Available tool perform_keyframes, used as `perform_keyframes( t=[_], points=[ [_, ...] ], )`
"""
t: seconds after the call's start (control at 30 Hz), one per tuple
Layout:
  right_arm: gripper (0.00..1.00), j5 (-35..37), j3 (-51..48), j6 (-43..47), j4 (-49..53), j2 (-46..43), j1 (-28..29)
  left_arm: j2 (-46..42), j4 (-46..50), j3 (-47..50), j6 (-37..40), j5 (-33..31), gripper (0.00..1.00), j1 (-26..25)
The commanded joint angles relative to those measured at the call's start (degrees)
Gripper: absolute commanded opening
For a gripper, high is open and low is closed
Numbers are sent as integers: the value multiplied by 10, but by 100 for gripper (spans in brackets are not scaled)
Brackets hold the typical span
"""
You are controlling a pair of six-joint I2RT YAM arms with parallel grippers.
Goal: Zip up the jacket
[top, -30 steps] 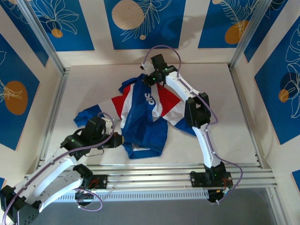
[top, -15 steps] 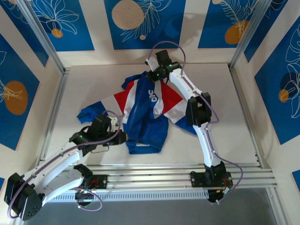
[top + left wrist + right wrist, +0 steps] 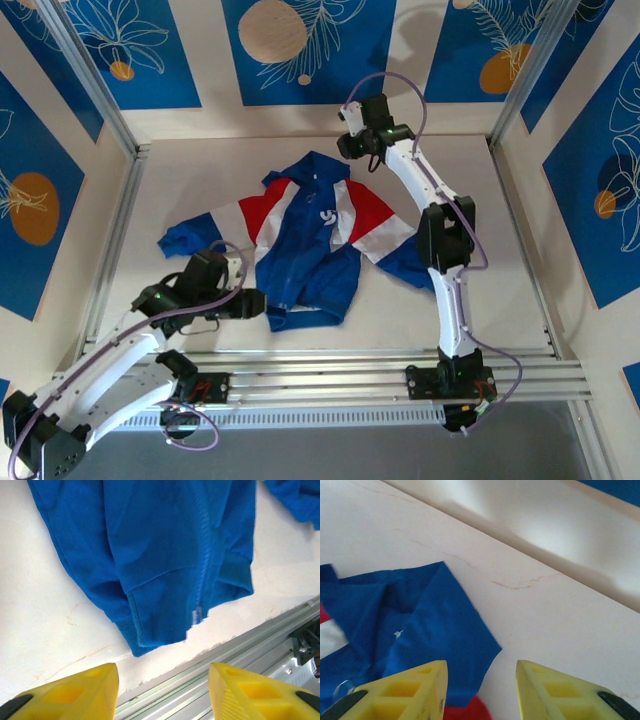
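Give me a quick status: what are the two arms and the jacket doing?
Left fingers open, empty, short of the hem. Right fingers open, empty, by the collar. Jacket flat on table, front up. Nothing in the way.

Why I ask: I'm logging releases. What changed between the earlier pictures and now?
Both arms let go. The right gripper opened and drew back from the collar toward the far wall. The left gripper opened beside the hem, barely moving. The jacket, once released, settled flatter and its front spread out. It stays on the table, with its sleeves roughly where they were.

Jacket flat on table centre
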State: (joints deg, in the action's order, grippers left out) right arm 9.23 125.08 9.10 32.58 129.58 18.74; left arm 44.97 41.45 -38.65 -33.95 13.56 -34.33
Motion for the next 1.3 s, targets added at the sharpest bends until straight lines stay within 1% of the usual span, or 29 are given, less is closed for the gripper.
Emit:
perform_keyframes(
  t=[0.0,0.1,0.2,0.27,0.33,0.4,0.53,0.57,0.7,0.83,0.87,1.0,1.13,1.27],
  points=[
    [41,-4,-76,-20,-45,-100,19,-16,57,-46,40,-44,52,11],
    [41,-4,-171,-32,-74,-168,30,-22,61,-64,59,-67,57,14],
    [42,3,-257,-46,-90,-234,41,-17,45,-80,84,-92,61,21],
    [42,0,-305,-60,-91,-274,44,-9,29,-92,92,-111,65,27],
    [42,1,-363,-71,-101,-321,45,1,5,-99,107,-134,66,34],
    [43,1,-427,-77,-124,-367,45,7,-20,-100,125,-160,69,39],
    [50,0,-552,-91,-161,-463,44,3,-85,-83,176,-242,85,45],
    [52,1,-577,-94,-168,-483,44,-1,-102,-76,188,-262,87,47],
    [55,8,-672,-102,-197,-563,41,-18,-193,-38,245,-314,90,59],
    [60,15,-747,-120,-219,-642,31,-23,-286,7,288,-351,97,83],
    [61,17,-764,-125,-226,-659,27,-23,-308,18,293,-355,100,90],
    [70,26,-834,-155,-253,-729,0,-17,-378,54,300,-345,100,129],
    [77,40,-885,-186,-269,-777,-35,-11,-454,100,317,-306,100,171],
    [84,50,-923,-212,-287,-807,-74,-1,-521,144,335,-263,100,211]
  ],
)
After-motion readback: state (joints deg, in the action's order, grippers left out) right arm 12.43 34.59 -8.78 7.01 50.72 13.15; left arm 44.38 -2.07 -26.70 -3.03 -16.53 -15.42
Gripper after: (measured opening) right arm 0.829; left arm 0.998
